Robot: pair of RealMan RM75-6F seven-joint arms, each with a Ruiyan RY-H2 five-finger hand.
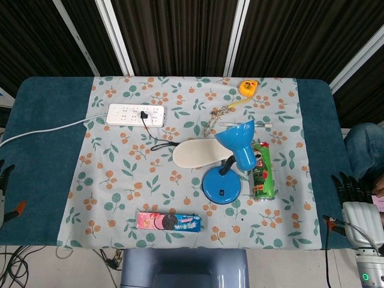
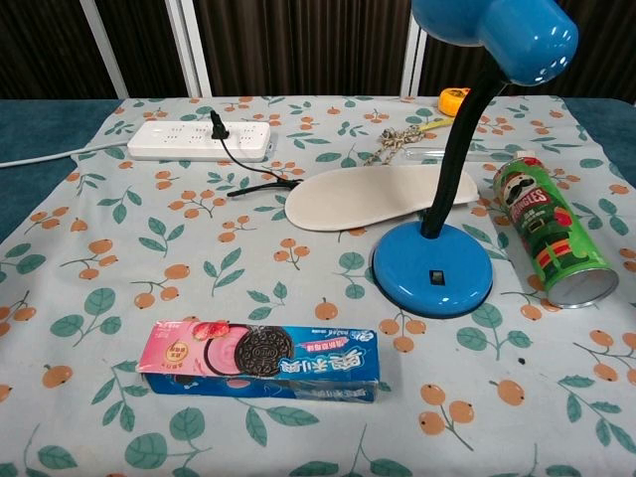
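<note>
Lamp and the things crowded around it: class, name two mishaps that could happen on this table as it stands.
1. The lamp looks top-heavy, with its shade leaning over the can; a nudge might tip it.
2. The can lies on its side beside the lamp's base, so it could roll if bumped.
3. The black cord plugged into the power strip trails loose and could snag.

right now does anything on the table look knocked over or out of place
The green chip can lies on its side right of the blue desk lamp, bottom end toward the table's near edge. Nothing looks spilled. The cookie pack lies flat.
</note>
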